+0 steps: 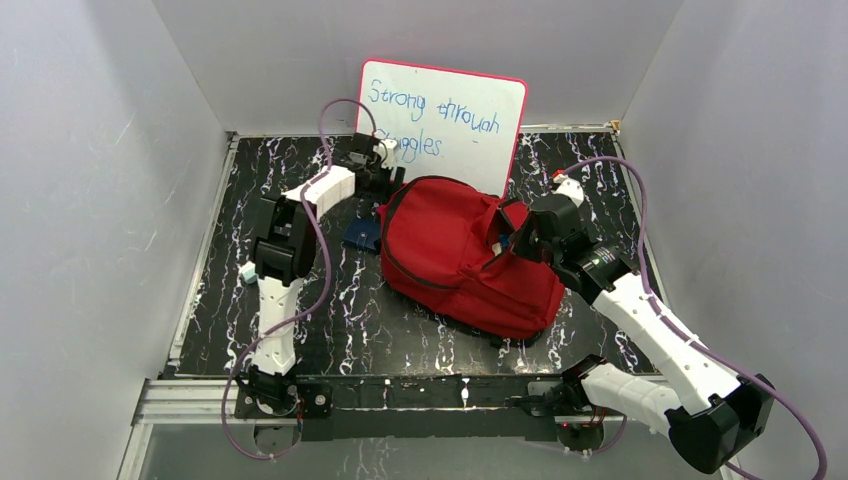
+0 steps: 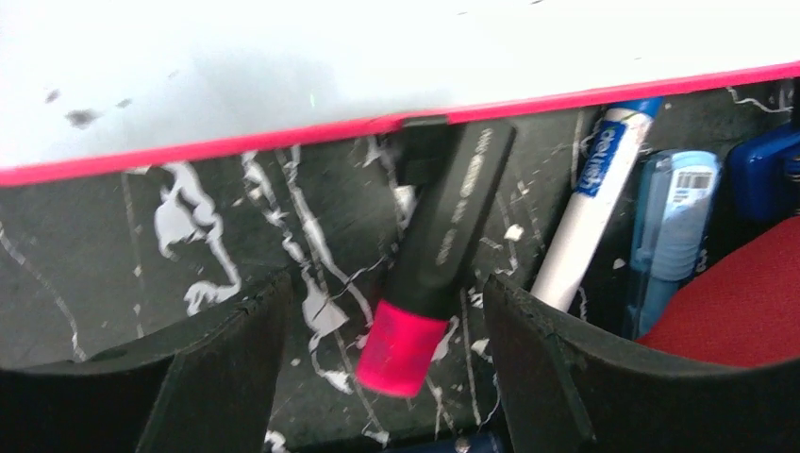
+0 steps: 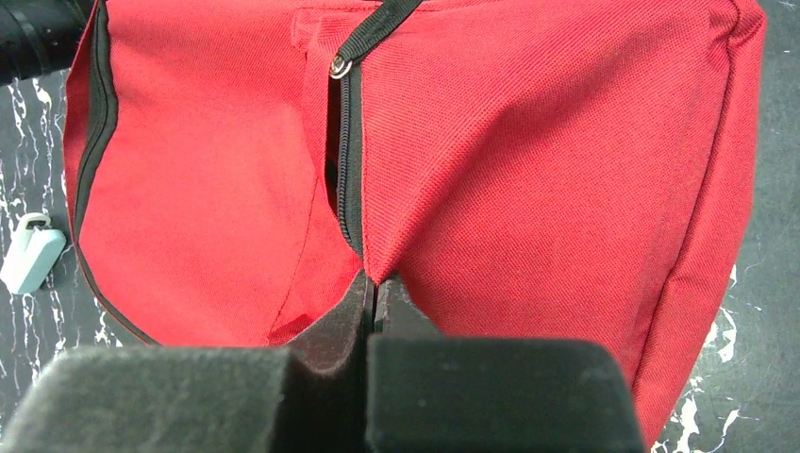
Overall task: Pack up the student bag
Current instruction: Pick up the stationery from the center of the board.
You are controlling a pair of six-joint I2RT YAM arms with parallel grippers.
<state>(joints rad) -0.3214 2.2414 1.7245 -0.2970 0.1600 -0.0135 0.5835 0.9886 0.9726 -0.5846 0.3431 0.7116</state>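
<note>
The student bag (image 1: 465, 255) lies on its side in the middle of the bench (image 1: 330, 320), just in front of the whiteboard (image 1: 440, 110) that leans on the back wall. Its mouth faces my right arm. My right end effector (image 3: 373, 302) is clamped narrow on the red fabric at the edge of the zip, holding that lip up. From these views I cannot tell what is inside the bag; the right wrist view shows only red cloth and the parted zip.

My left end effector (image 2: 382, 302) stands wide, at the back left of the bag, low over the bench by the whiteboard's lower edge. It is the nearer arm for the stationery here.

The black marker (image 2: 443, 255) lies directly between its fingers (image 2: 236, 359), touching neither. Its long axis runs from the whiteboard's edge towards the wrist, leaning a little to the left, with the pink cap nearest me. I judge that closing would take it across the barrel.

Just to the right lie a white marker (image 2: 590, 217), a pale blue item (image 2: 675, 217) and a dark blue one (image 2: 764, 170), close beside the bag.
</note>
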